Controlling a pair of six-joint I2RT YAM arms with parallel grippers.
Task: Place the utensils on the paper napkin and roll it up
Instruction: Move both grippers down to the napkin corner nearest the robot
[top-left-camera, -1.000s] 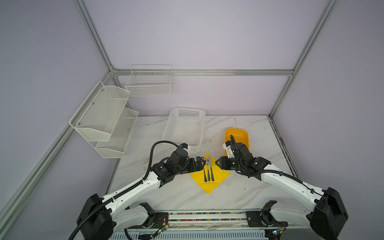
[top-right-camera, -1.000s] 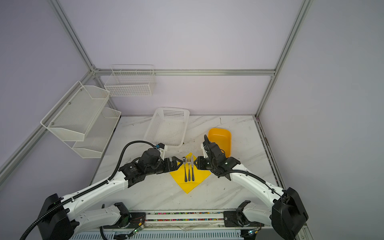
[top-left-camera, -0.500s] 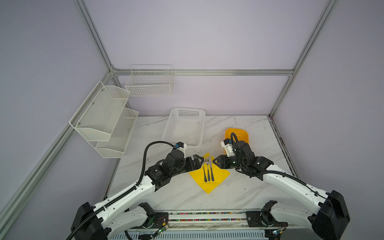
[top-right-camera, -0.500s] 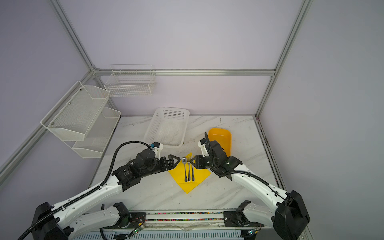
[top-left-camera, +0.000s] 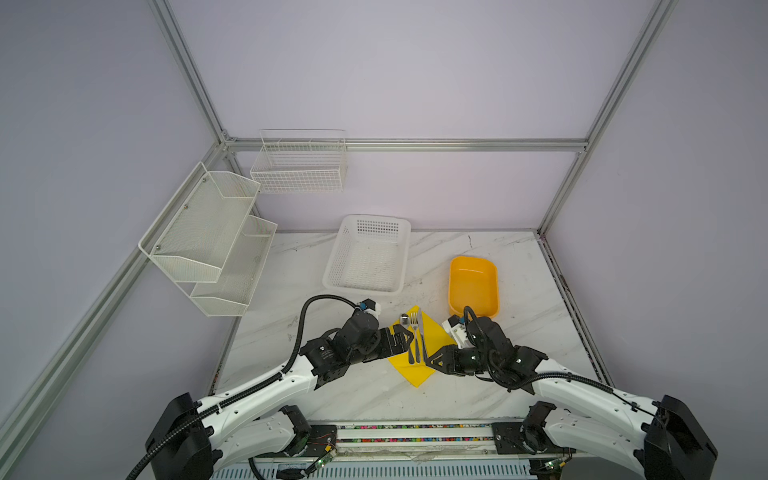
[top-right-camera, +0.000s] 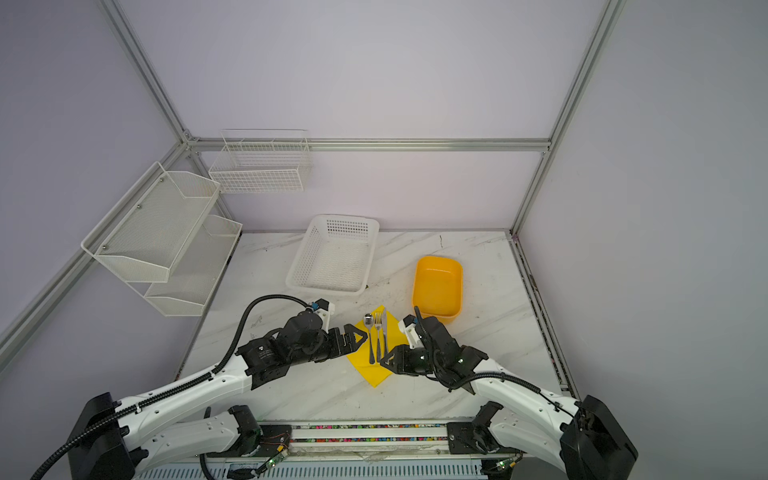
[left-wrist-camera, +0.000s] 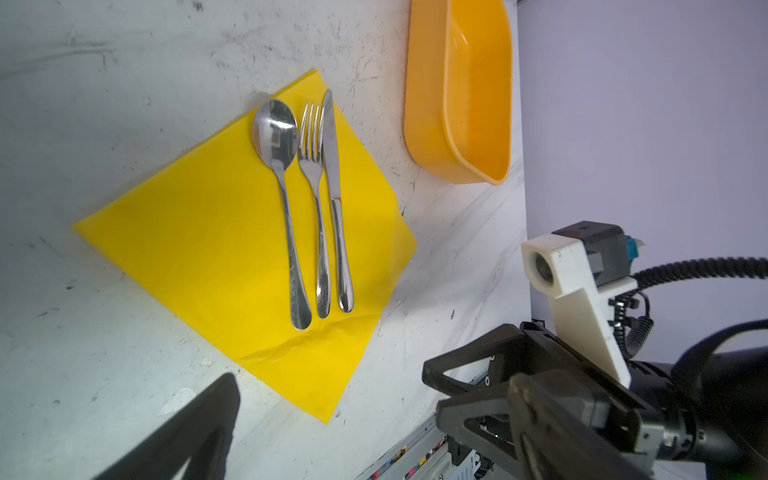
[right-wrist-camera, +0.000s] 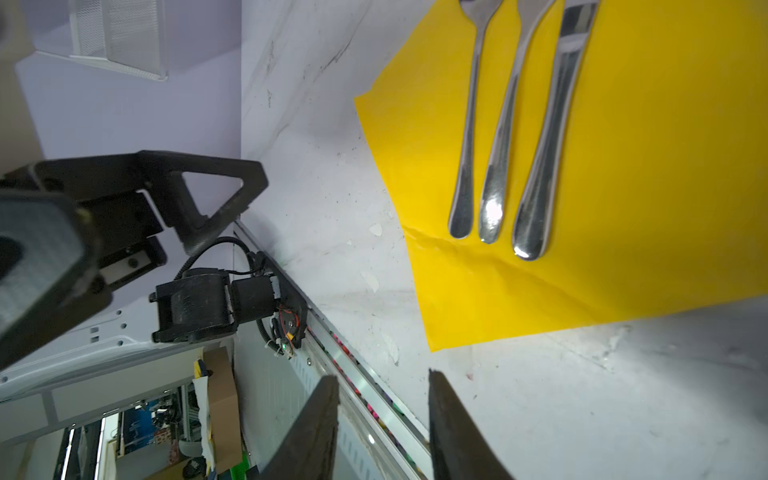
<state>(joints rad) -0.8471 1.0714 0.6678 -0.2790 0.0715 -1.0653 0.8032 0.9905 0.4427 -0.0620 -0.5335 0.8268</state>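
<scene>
right gripper (right-wrist-camera: 381, 374) has slid nearer, to the near right edge of the napkin (left-wrist-camera: 208, 232), jaws partly apart and empty. left gripper (top-left-camera: 405, 340) hovers at its left edge, spread wide, empty. spoon (left-wrist-camera: 276, 137), fork (left-wrist-camera: 311, 137) and knife (left-wrist-camera: 330, 137) lie side by side on the napkin.

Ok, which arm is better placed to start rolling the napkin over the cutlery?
Right, probably. The right hand is open, pointing at the paper napkin's near corner, just short of the utensils' handle ends. The left hand, wide open, is at the side corner, across bare paper from them.
</scene>
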